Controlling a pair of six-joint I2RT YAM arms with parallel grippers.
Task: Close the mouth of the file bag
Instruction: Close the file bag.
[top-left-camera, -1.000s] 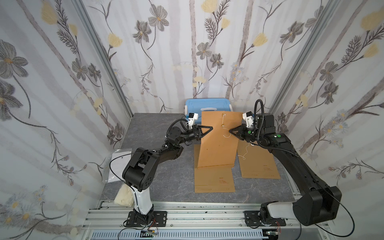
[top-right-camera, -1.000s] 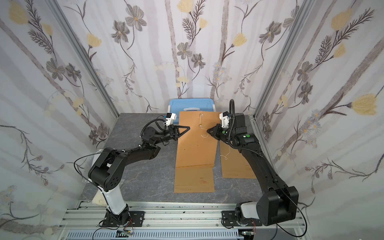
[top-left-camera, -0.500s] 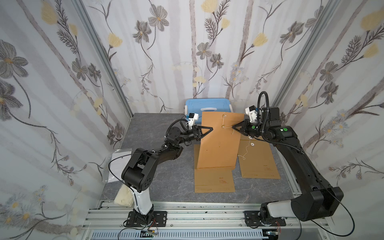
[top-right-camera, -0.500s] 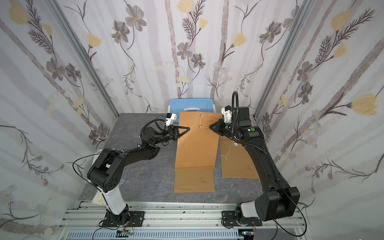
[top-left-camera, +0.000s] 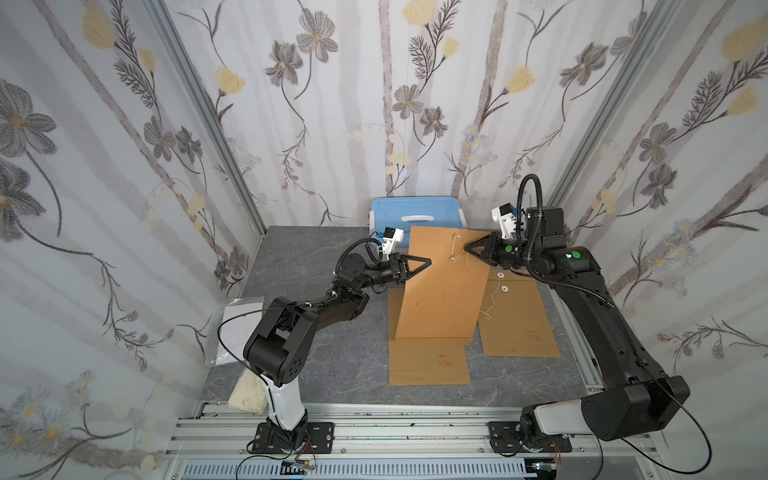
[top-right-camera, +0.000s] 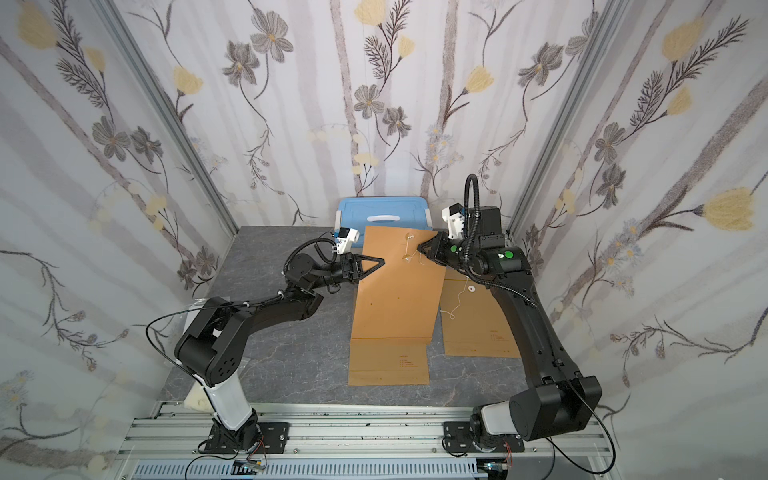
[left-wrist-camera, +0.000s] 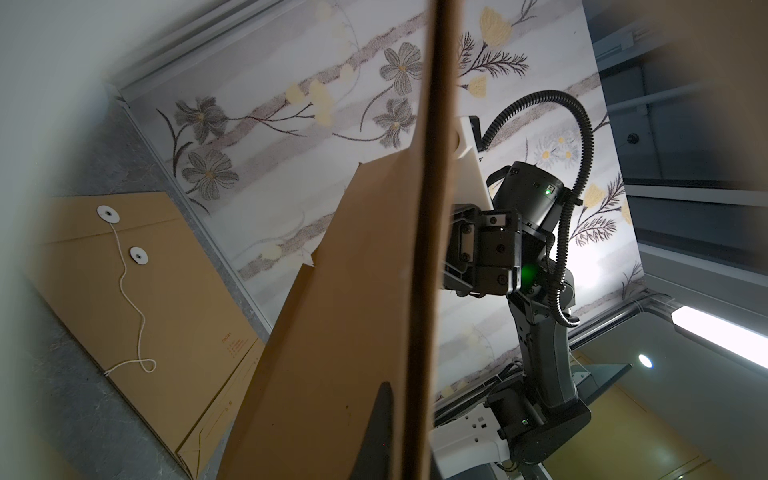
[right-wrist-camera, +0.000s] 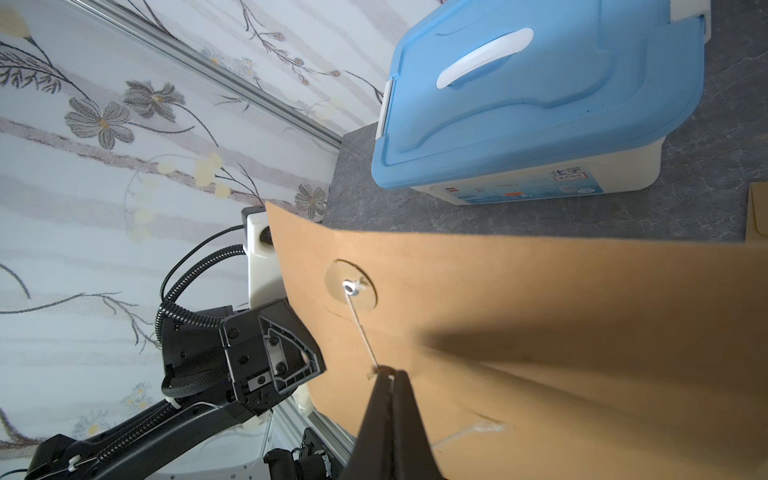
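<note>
Holding: the left pincer (top-left-camera: 426, 262) is clamped on the left edge of the file bag (top-left-camera: 440, 286). The bag is raised and tilted, with its lower end resting on a second file bag (top-left-camera: 428, 361) that lies flat on the desk (top-left-camera: 332, 361).
Grip on cord: the right pincer (right-wrist-camera: 388, 374) has its tips pressed together on the string (right-wrist-camera: 361, 328). The string runs taut from the flap disc (right-wrist-camera: 351, 286) to those tips.
Mouth: in both top views the flap looks folded down over the bag's face, but it is not yet tied off.
Step in hand: judged as tying, with the string drawn out from the flap disc and ready to wind.
Next move: probably leading the string in loops round the fastener on the bag's body. The right pincer's tips cover that spot in the right wrist view, so I cannot confirm it. The left pincer would need to keep the bag steady, and the string would need to stay taut so it does not slip out.
Nearby: a third file bag (top-left-camera: 519, 324) lies flat just to the right with its cord loose. A blue-lidded box (top-left-camera: 415, 212) stands behind, against the wall.
</note>
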